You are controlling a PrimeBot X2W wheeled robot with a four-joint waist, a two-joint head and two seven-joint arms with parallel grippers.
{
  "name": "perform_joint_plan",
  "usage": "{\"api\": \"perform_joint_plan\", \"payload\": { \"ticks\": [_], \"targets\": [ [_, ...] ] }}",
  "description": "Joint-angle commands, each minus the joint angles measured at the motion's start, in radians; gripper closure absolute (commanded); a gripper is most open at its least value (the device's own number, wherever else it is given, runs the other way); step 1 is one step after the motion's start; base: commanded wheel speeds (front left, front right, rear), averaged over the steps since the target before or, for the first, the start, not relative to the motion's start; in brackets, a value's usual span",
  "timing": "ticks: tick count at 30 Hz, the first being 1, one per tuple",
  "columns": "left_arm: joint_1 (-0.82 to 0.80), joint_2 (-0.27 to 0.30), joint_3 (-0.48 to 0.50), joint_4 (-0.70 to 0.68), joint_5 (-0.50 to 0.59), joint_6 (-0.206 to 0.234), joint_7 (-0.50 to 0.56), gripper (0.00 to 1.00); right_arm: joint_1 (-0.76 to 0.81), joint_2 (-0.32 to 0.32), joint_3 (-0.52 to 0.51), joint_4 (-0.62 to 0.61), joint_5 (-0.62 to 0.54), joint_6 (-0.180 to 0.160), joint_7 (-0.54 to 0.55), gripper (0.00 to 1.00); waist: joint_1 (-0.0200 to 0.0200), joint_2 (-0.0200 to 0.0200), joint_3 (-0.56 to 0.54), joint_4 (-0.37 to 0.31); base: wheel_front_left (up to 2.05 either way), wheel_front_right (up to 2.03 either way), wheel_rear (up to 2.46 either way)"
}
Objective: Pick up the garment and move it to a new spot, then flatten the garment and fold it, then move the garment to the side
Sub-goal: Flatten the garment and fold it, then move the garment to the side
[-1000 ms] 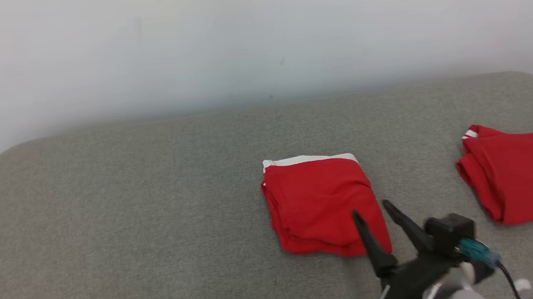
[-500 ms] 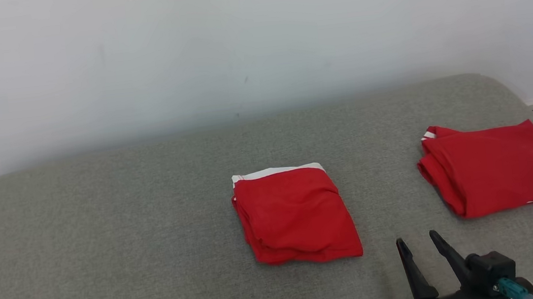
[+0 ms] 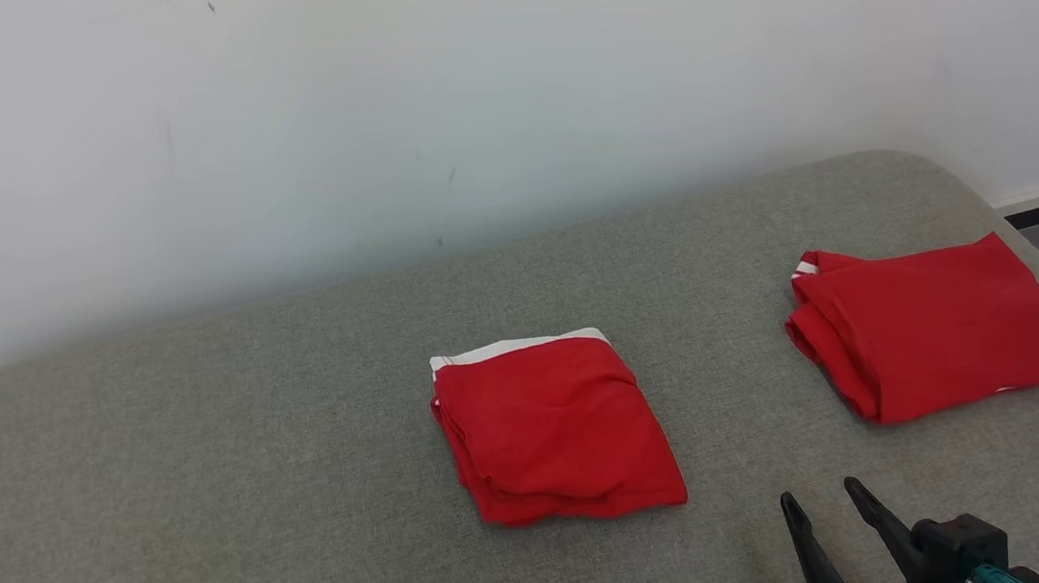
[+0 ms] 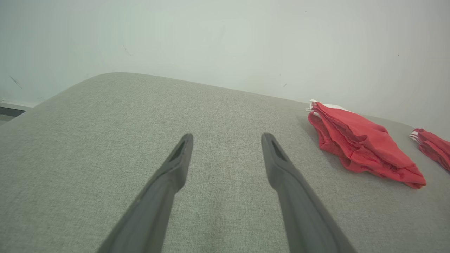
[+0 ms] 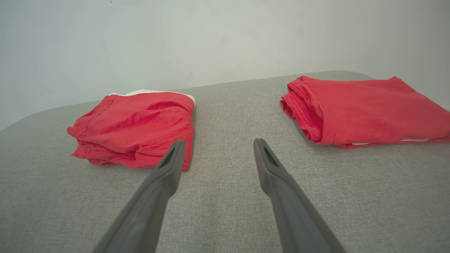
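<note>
The left pincer [image 4: 226,135] and right pincer [image 3: 819,492] stand apart, empty. Pinching just one layer of the garment [image 3: 553,428] ahead between them risks unfolding it.

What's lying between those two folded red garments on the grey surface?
Nothing but bare grey cushion; the head view shows it between the middle garment and the right-hand garment.
</note>
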Motion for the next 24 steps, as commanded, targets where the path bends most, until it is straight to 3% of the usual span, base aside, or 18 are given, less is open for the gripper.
{"api": "perform_joint_plan", "payload": {
  "ticks": [1, 24],
  "targets": [
    [0.011, -0.001, 0.000, 0.002, -0.001, 0.001, -0.003, 0.00, 0.009, -0.002, -0.002, -0.003, -0.004, -0.003, -0.001, 0.00, 0.0000, 0.0001, -0.001, -0.001, 0.00, 0.00, 0.00],
    [0.019, -0.001, -0.013, 0.004, -0.013, 0.001, -0.003, 0.00, -0.024, -0.012, 0.014, -0.026, 0.002, -0.003, 0.026, 0.00, 0.0000, 0.0001, 0.000, 0.017, 0.00, 0.00, 0.00]
  ]
}}
